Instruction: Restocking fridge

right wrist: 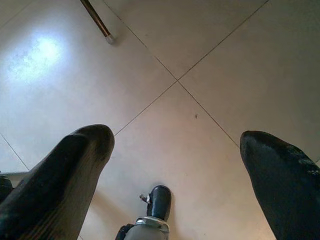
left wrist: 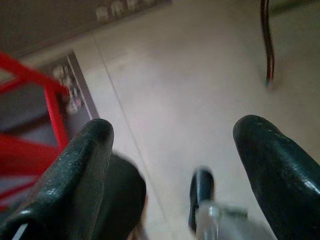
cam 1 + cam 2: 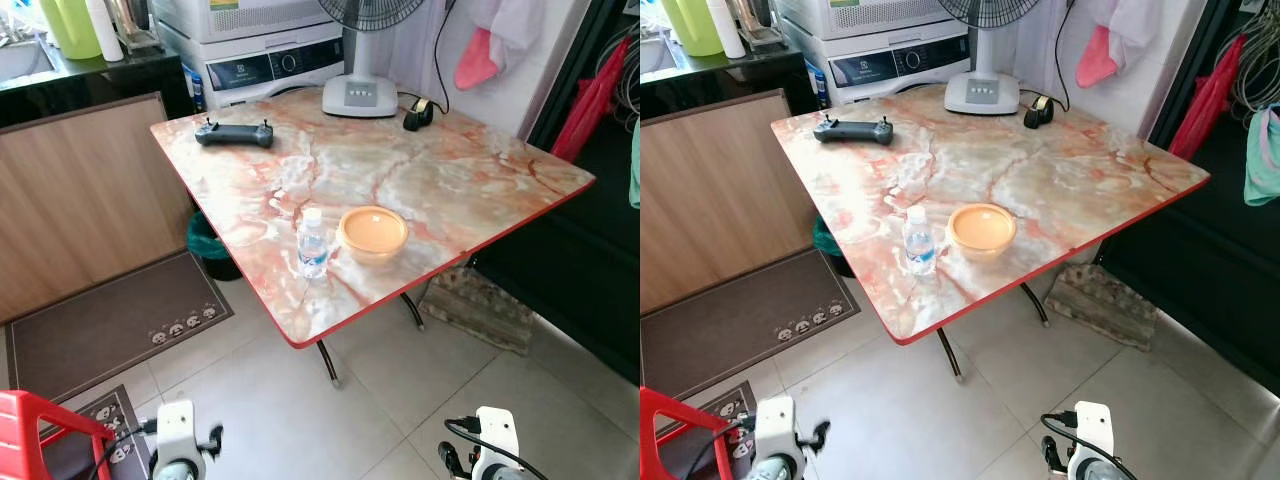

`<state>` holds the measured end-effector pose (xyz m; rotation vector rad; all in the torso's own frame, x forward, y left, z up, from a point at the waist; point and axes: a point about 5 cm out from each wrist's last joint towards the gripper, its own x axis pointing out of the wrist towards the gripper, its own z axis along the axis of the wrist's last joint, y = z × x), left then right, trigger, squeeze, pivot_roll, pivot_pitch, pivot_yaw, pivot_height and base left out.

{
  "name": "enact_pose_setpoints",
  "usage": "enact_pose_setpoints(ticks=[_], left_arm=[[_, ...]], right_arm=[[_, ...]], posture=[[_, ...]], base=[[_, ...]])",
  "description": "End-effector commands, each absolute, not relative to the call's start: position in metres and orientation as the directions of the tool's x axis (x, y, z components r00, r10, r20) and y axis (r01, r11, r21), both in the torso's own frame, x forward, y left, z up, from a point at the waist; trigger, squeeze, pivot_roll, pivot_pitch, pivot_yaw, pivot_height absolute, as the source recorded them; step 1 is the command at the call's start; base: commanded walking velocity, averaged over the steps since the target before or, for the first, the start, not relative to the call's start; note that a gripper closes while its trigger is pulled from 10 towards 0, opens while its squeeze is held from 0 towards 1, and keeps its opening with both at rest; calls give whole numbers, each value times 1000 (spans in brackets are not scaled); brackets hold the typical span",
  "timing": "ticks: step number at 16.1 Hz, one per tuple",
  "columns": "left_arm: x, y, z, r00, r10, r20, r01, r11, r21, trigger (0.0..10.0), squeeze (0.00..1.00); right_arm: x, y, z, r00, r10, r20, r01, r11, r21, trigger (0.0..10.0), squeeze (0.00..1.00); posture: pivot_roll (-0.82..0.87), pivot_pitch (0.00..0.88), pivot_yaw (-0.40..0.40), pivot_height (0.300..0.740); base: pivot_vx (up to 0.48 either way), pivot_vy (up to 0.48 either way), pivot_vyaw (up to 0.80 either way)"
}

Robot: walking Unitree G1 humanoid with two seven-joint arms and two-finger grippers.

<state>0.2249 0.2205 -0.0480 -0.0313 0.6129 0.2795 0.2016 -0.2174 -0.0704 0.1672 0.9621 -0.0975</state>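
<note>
A small clear water bottle (image 3: 312, 243) with a white cap stands upright near the front corner of the marble-patterned table (image 3: 450, 180). Right beside it sits a round orange lidded container (image 3: 373, 232). Both arms hang low below the table, their wrists at the bottom of the eye views. My left gripper (image 2: 175, 165) points at the tiled floor with its fingers (image 2: 75, 180) wide apart and nothing between them. My right gripper (image 1: 175, 170) is likewise open over the floor tiles.
A black controller (image 3: 234, 133), a fan base (image 3: 360, 95) and a tape roll (image 3: 417, 113) lie at the table's far side. A red stool (image 3: 35, 430) stands at my lower left by a floor mat (image 3: 110, 320). A wooden counter (image 3: 80, 190) lies left, a dark cabinet (image 3: 580, 270) right.
</note>
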Motion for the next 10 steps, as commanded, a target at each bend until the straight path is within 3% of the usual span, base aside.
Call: enact_pose_setpoints(ticks=[1, 5, 10], left_arm=[[278, 249, 10, 902, 300, -310, -305, 952, 33, 10000, 0], [304, 250, 49, 955, 279, -102, -273, 960, 68, 10000, 0], [336, 212, 110, 981, 7, 196, -41, 984, 173, 10000, 0]], right_arm=[[199, -218, -72, 561, -5, -828, 164, 981, 105, 10000, 0], [198, -218, -72, 561, -8, -828, 165, 981, 102, 10000, 0], [197, -218, -73, 560, -14, -829, 168, 981, 96, 10000, 0]], posture=[[91, 0, -16, 740], [94, 0, -17, 740], [77, 0, -5, 740]], base=[[0, 0, 0], [0, 0, 0], [0, 0, 0]])
